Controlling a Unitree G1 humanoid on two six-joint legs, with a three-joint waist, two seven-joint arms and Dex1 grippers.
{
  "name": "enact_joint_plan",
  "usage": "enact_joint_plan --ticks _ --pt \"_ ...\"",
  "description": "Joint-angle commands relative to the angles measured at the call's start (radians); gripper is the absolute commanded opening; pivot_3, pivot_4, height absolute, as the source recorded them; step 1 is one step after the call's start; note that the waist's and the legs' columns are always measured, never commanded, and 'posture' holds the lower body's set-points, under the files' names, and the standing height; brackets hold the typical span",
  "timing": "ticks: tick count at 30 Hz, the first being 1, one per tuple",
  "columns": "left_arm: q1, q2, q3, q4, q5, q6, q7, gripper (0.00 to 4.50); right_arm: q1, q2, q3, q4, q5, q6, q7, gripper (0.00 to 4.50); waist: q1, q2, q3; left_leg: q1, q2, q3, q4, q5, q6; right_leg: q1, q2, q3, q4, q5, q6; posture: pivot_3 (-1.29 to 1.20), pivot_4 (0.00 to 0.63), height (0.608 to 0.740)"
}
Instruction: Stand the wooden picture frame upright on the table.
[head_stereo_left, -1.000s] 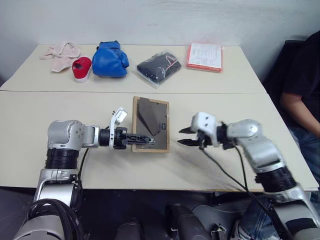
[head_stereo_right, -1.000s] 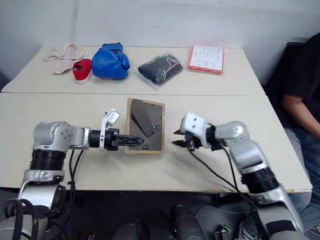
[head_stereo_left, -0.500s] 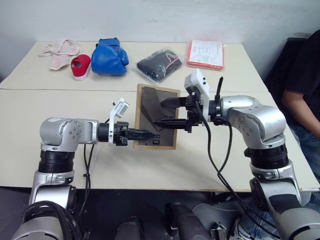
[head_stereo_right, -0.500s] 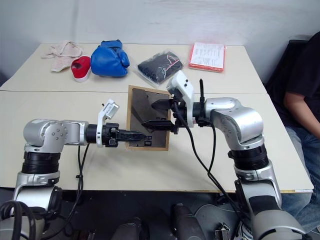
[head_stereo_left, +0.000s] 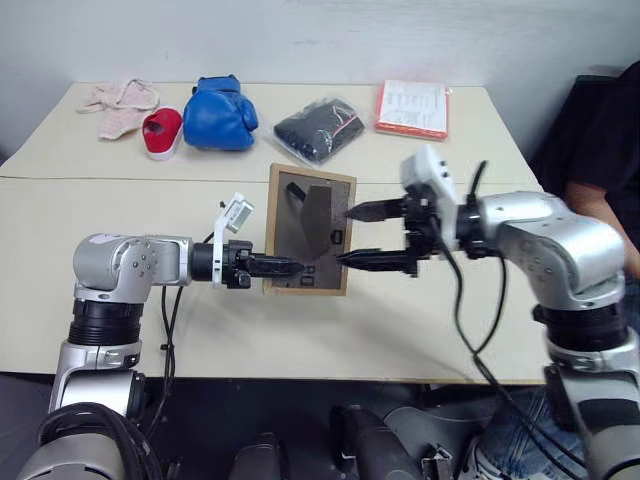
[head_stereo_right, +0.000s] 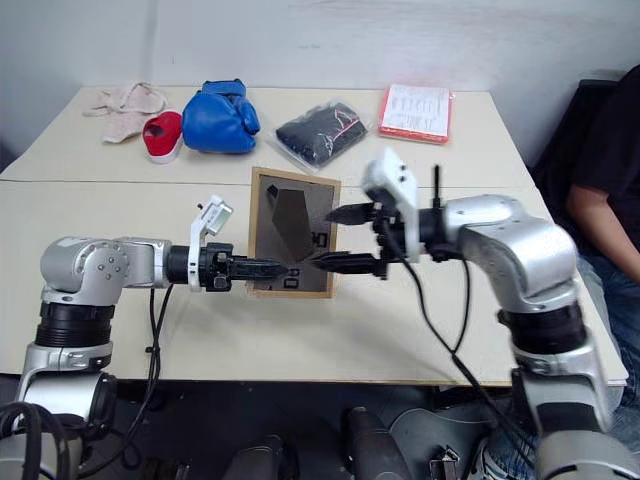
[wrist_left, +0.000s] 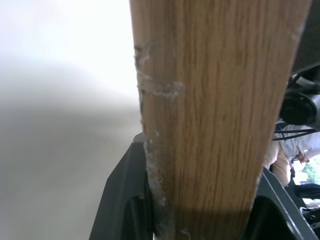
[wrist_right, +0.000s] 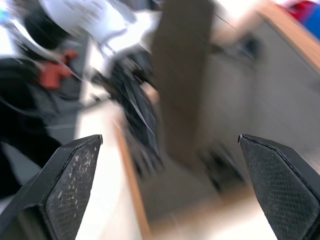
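Table (head_stereo_left: 120, 215) lay under both of your arms, cream, with a seam across it, and along its far edge, well beyond either set of fingers, sat a blue boxing glove (head_stereo_left: 220, 115), a dark bagged bundle (head_stereo_left: 317, 132), an orange-edged paper packet (head_stereo_left: 411, 109), a red shoe (head_stereo_left: 162, 134) and a pale cloth (head_stereo_left: 118, 104). A person sat off past your right arm.

The wooden picture frame (head_stereo_left: 308, 243) was raised off the table with its dark back and fold-out stand (head_stereo_left: 317, 215) facing you. Your left gripper (head_stereo_left: 278, 267) had its fingers clamped on the frame's lower left edge; the left wrist view showed the wood grain held tight between the black fingers (wrist_left: 125, 200). Your right gripper (head_stereo_left: 365, 236) stood just at the frame's right side with its fingers spread wide, one fingertip at the stand and the other near the lower right corner. I could not tell whether either was touching.

I judged that you had got the stand opened while the left held the frame. The next move called for you to bring the right fingers to the frame's right edge, then lower the frame so its bottom edge and the stand's foot met the table together before you let go
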Motion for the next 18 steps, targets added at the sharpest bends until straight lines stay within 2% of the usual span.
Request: enact_joint_plan --ticks 1,3,4,6,8,10,13,18 --pt "-0.013 0.018 0.021 -0.010 -0.036 -0.009 -0.025 1.27 0.048 -0.075 -0.034 0.002 -0.134 -0.287 0.031 4.50 -0.001 0.000 0.000 0.000 0.000 0.000 0.000 0.000 0.000 0.000 0.000 0.000 0.000 0.000 0.000 0.00 0.150 0.740" --pt "-0.012 0.031 0.013 -0.014 -0.041 -0.006 -0.038 1.27 0.097 -0.099 0.000 0.063 -0.307 -0.634 0.006 4.50 -0.004 0.000 0.000 0.000 0.000 0.001 0.000 0.000 0.000 0.000 0.000 0.001 -0.001 0.001 0.001 0.00 0.150 0.740" --pt "-0.012 0.039 0.007 -0.018 -0.043 -0.005 -0.047 1.27 0.116 -0.104 0.024 0.122 -0.425 -0.877 -0.040 4.50 -0.005 -0.001 0.000 0.000 0.000 0.001 0.000 0.000 0.000 0.000 0.000 0.001 -0.001 0.001 0.001 0.00 0.150 0.740" --pt "-0.017 0.051 0.002 -0.020 -0.054 0.003 -0.067 1.27 0.118 -0.106 0.074 0.281 -0.715 -1.414 -0.247 4.50 -0.008 -0.001 0.001 0.001 0.000 0.002 0.000 0.000 0.000 0.000 0.001 0.002 -0.001 0.001 0.002 0.00 0.150 0.740" --pt "-0.029 0.056 0.005 -0.013 -0.068 0.017 -0.078 1.27 0.069 -0.107 0.130 0.418 -0.984 -1.741 -0.464 4.50 -0.011 -0.001 0.001 0.001 -0.001 0.003 0.000 0.000 0.000 0.000 0.002 0.003 0.000 0.001 0.002 0.00 0.150 0.740" --pt "-0.038 0.061 0.003 -0.011 -0.080 0.032 -0.088 1.27 0.001 -0.092 0.168 0.528 -1.220 -1.879 -0.694 4.50 -0.013 -0.001 0.002 0.001 0.000 0.004 0.000 0.000 0.000 0.000 0.002 0.004 0.000 0.001 0.002 0.00 0.150 0.740" --pt "-0.048 0.077 -0.009 -0.018 -0.099 0.054 -0.109 1.27 -0.101 -0.061 0.233 0.641 -1.487 -1.930 -1.025 4.50 -0.021 -0.001 0.002 0.001 0.000 0.005 0.000 0.001 -0.001 -0.002 0.002 0.005 0.002 0.001 0.001 0.00 0.150 0.740" --pt "-0.055 0.096 -0.039 -0.032 -0.116 0.067 -0.131 1.27 -0.226 0.002 0.333 0.738 -1.701 -1.904 -1.394 4.50 -0.034 -0.002 0.002 0.001 0.000 0.005 0.000 0.002 -0.003 -0.002 0.002 0.005 0.004 0.000 0.000 0.00 0.150 0.740"
